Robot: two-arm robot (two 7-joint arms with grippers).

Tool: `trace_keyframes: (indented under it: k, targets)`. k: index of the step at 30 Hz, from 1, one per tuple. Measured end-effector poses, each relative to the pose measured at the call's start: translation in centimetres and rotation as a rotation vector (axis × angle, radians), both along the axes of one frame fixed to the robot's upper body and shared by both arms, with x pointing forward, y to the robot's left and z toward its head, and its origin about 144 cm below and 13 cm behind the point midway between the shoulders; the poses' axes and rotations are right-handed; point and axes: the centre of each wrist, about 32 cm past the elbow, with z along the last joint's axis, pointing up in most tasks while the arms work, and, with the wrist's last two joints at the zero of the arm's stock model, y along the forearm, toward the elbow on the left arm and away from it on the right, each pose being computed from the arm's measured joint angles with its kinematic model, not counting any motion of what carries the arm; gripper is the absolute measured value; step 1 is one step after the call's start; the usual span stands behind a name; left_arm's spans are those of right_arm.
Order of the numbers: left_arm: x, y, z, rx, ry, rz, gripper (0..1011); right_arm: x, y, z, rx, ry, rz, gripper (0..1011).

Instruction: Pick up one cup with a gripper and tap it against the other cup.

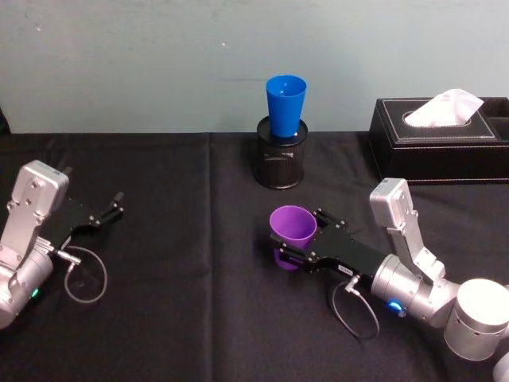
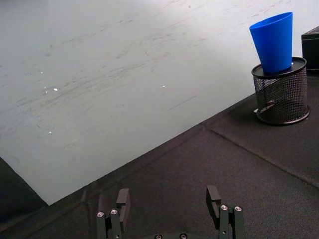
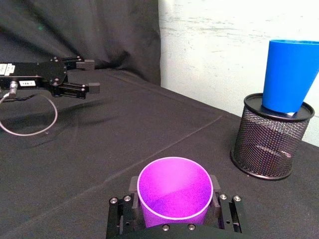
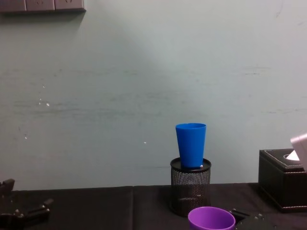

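My right gripper (image 1: 296, 236) is closing on the purple cup (image 1: 293, 227), with a black finger on each side of it, right of the table's middle. In the right wrist view the purple cup (image 3: 174, 191) sits upright between the fingers, mouth up, and its rim (image 4: 211, 219) shows low in the chest view. The blue cup (image 1: 286, 105) stands upright on top of an upturned black mesh pen holder (image 1: 281, 163) at the back centre, well apart from the purple cup. My left gripper (image 1: 119, 204) rests open at the far left, holding nothing.
A black tissue box (image 1: 437, 139) stands at the back right, next to the pen holder. A pale wall runs close behind the table. A black cloth (image 1: 183, 263) covers the table. Thin cable loops hang by each wrist.
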Motion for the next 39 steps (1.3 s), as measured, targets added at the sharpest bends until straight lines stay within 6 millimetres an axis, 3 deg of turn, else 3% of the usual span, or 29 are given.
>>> trace_keyframes:
  k: [11,29,39]
  targets:
    - [0.0,0.0,0.0,0.0,0.0,0.0,1000,0.0,0.0,0.0,0.001,0.001,-0.001,742]
    - [0.0,0.0,0.0,0.0,0.0,0.0,1000,0.0,0.0,0.0,0.002,0.001,-0.002,733]
    - [0.0,0.0,0.0,0.0,0.0,0.0,1000,0.0,0.0,1.9,0.012,0.0,-0.01,733]
